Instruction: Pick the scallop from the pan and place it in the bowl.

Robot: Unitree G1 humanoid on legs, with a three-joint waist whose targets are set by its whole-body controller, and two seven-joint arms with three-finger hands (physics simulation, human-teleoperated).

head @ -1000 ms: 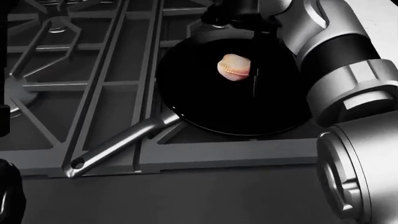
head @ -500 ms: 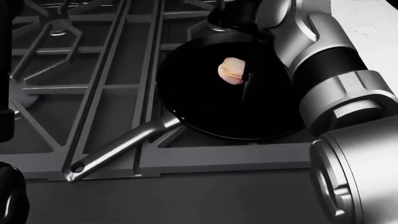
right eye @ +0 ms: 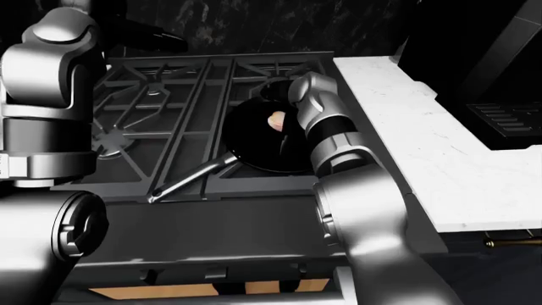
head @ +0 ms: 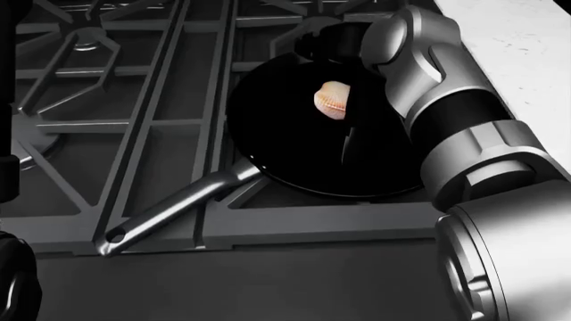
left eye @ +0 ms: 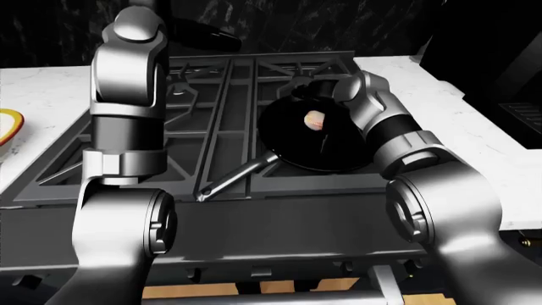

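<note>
In the left-eye view I see the black pan [left eye: 318,143] sitting on the right-hand grates of the stove [left eye: 211,136], its grey handle [left eye: 237,176] running toward the lower left. The scallop [left eye: 314,118] lies inside the pan, in its upper part. My right hand [left eye: 310,92] is a dark shape over the pan's upper rim, just above the scallop, at the end of the grey forearm [left eye: 377,117] that bends in from the right. I cannot tell from here whether its fingers are spread or closed, nor whether they touch the shell. My left arm [left eye: 127,101] stands upright on the left side, and its hand [left eye: 199,33] is held high near the dark wall, well apart from the pan; its fingers are too dark to read. At the far left edge a yellow-rimmed bowl [left eye: 7,127] peeks in on the white counter [left eye: 42,101].

In the head view the scallop [head: 331,100] is plain: pale orange, ribbed, resting on the pan's floor [head: 312,154]. The dark fingers [head: 326,37] sit just above it, black against black, so their state stays unreadable to me.

In the right-eye view the forearm [right eye: 318,111] covers the pan's right side, and the scallop [right eye: 276,120] shows just to its left.
</note>
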